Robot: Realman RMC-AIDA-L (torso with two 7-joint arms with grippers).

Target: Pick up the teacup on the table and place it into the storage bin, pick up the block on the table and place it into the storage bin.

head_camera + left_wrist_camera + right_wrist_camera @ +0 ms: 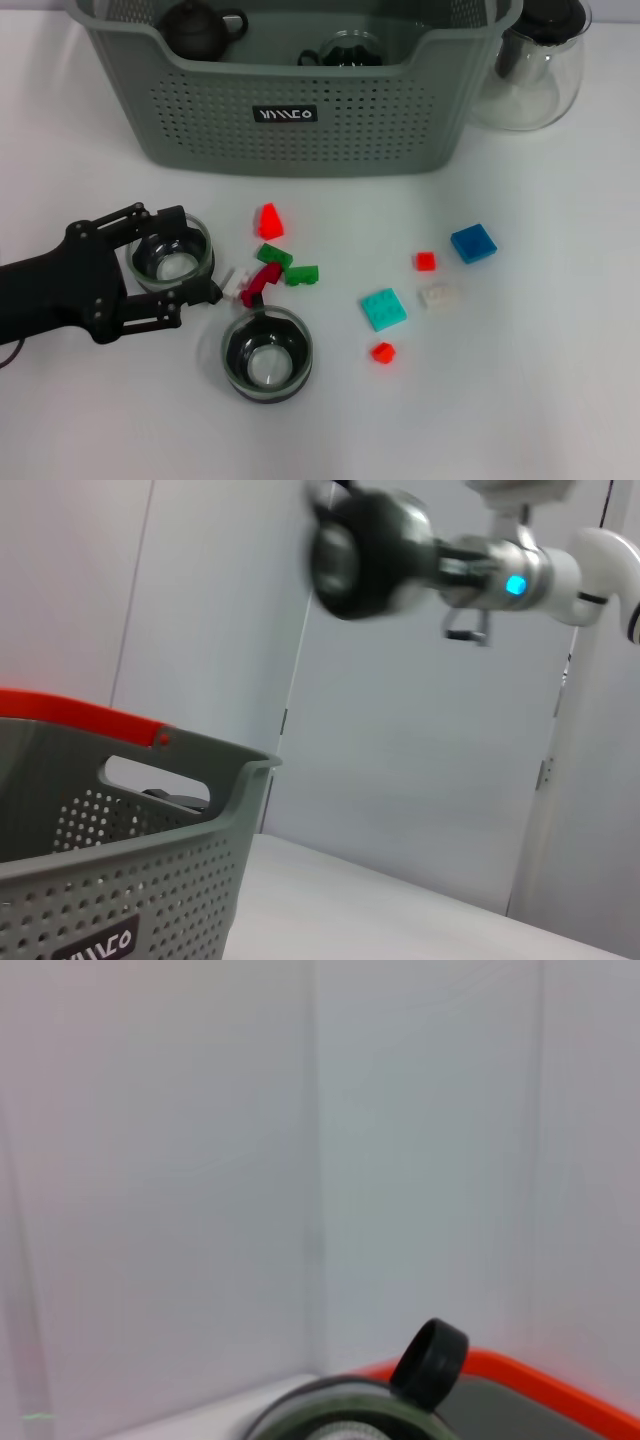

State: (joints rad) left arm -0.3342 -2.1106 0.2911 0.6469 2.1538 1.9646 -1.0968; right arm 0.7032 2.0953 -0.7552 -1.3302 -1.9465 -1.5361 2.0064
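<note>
A glass teacup (172, 255) stands on the white table at the left, and my left gripper (188, 253) is open above it. A second teacup (266, 355) stands nearer the front. Several small blocks lie between them and to the right, among them a red wedge (269, 220), a teal plate (383, 309) and a blue block (473, 243). The grey-green storage bin (300, 125) spans the back. My right arm's black end (365, 555) hangs raised, off the table.
Inside the bin sit a dark teapot (200, 28) and a glass cup (350, 48). A clear glass pitcher (535, 75) with a black lid stands right of the bin. Green blocks (274, 255) and a dark red piece (262, 283) lie just right of my left gripper.
</note>
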